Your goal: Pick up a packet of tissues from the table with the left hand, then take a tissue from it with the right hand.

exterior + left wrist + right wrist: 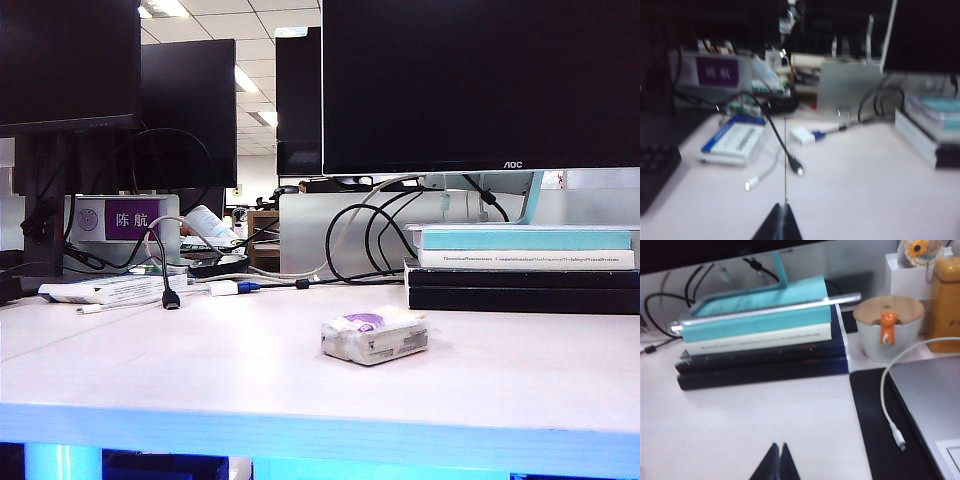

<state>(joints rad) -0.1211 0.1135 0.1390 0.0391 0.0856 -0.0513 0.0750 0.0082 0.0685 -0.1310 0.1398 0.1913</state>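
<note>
Fingers first: the left hand (779, 222) has its black wedge fingers pressed together into a single point, holding nothing, hovering over bare pale worktop (865, 190). Ahead of that tip lie a loose black cable (782, 147) with its plug end down on the surface, a thin white cable (762, 175), and a white adapter with a blue connector (805, 136). Further off sits a long white-and-blue pack (735, 142), and a keyboard (655, 170) shows dark at the side.

Over to the right hand (777, 462): its fingers are pressed together too, pinching nothing, above open worktop. Beyond them stands a stack of books (762, 347) with a teal cover on top, a black mat (880, 430) with a white cable (887, 400) trailing across it, and a white lidded jar (888, 330) with a wooden top.

From the exterior view neither arm shows. The packet of tissues (375, 335) lies on the worktop near its light blue front edge, purple patch up, well apart from the books (525, 265) and from the cables behind it. Dark monitors (480, 85) stand at the back.
</note>
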